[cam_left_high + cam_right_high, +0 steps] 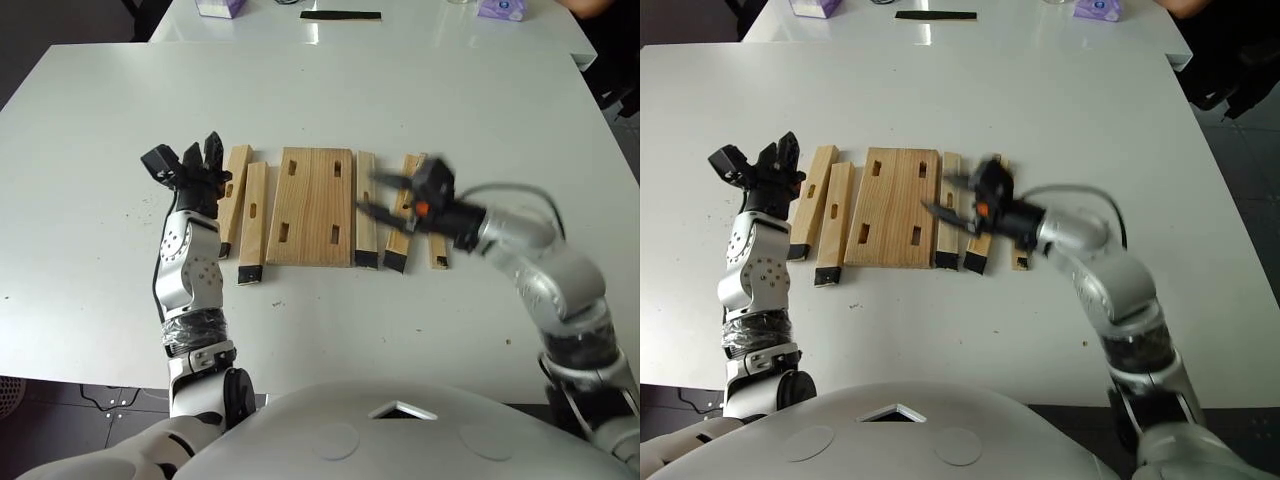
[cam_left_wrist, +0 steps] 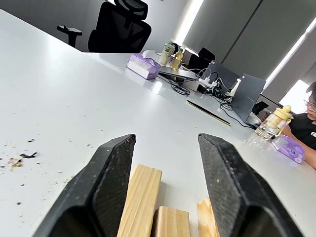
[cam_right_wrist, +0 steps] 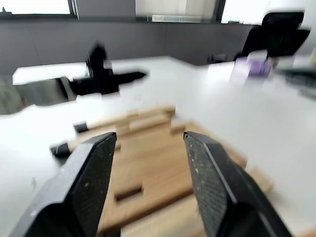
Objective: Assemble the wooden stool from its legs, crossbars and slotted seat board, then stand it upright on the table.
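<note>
Step in hand: first pick; nothing is joined yet. The slotted seat board [image 1: 312, 205] lies flat at frame centre on the glossy white desk [image 1: 100, 110]. It is pale grained pine with rectangular slots. My right pincer [image 1: 373, 196] hovers spread and empty over the leg [image 1: 366, 212] just right of the board. That leg is a square bar with a black-capped end. My left pincer [image 1: 200, 153] is also spread and empty, beside the leftmost leg [image 1: 237, 185]. Next move, as I judge it: descend and close across one leg's narrow width.
</note>
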